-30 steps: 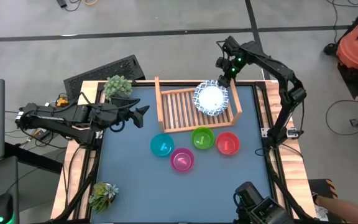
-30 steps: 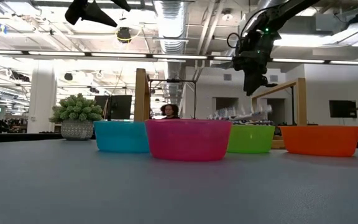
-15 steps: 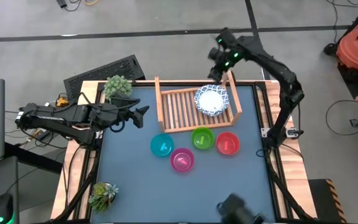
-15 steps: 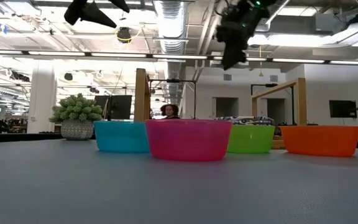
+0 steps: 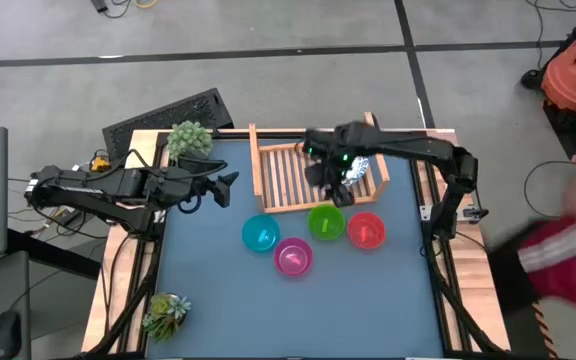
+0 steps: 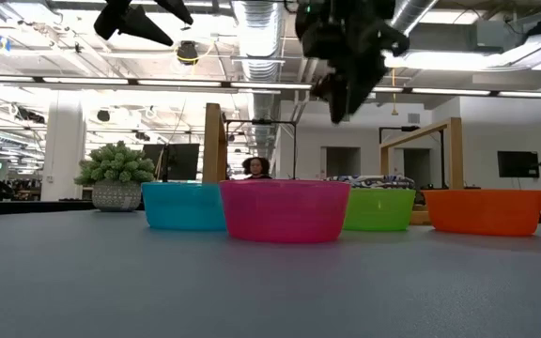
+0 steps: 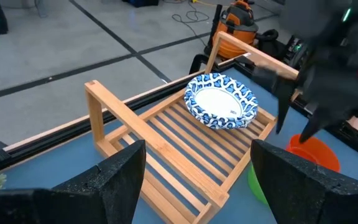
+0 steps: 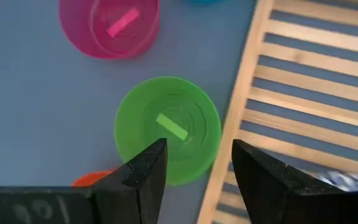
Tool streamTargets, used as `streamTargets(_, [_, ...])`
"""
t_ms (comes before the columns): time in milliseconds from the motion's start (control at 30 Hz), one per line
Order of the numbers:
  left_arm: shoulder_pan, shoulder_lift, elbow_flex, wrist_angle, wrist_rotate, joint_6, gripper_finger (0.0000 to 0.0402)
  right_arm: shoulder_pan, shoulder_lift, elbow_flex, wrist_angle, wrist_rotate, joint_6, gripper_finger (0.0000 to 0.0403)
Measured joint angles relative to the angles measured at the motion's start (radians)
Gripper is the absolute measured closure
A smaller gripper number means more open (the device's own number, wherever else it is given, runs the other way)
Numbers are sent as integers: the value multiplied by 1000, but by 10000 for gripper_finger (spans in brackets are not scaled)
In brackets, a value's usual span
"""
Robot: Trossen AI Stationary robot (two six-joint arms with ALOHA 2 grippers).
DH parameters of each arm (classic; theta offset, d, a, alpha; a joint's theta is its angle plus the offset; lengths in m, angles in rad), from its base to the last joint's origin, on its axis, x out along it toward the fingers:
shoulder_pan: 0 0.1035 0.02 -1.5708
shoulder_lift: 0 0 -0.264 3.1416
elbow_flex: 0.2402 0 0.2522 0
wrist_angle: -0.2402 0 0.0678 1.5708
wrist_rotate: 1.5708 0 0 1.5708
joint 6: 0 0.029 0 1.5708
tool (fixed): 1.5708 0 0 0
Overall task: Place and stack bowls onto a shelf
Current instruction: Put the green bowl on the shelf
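One bowl [image 7: 221, 101] sits on the shelf [image 5: 280, 180]; four bowls [image 5: 292, 257] lie on the table [image 5: 218, 300] before it.

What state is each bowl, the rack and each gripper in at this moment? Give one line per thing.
White bowl with blue rim: upright on the wooden rack, at one end.
Green bowl: upright on the table, beside the rack.
Magenta bowl: upright on the table.
Teal bowl: upright on the table.
Red bowl: upright on the table.
Right gripper: open, empty, above the green bowl.
Left gripper: open, empty, facing the rack.
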Motion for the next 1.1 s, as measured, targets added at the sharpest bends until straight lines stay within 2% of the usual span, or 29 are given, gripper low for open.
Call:
streamTargets(300, [0,0,0,-32,8,-3,127,17,1,-195,256,0,50,198])
streamTargets(633, [0,0,0,-35,9,-12,127,17,1,-352,407,27,62,198])
streamTargets(733, [0,0,0,-35,9,-13,127,13,1,-377,439,55,81,198])
streamTargets(1100, [0,0,0,-35,9,-34,127,4,1,-435,528,60,113,198])
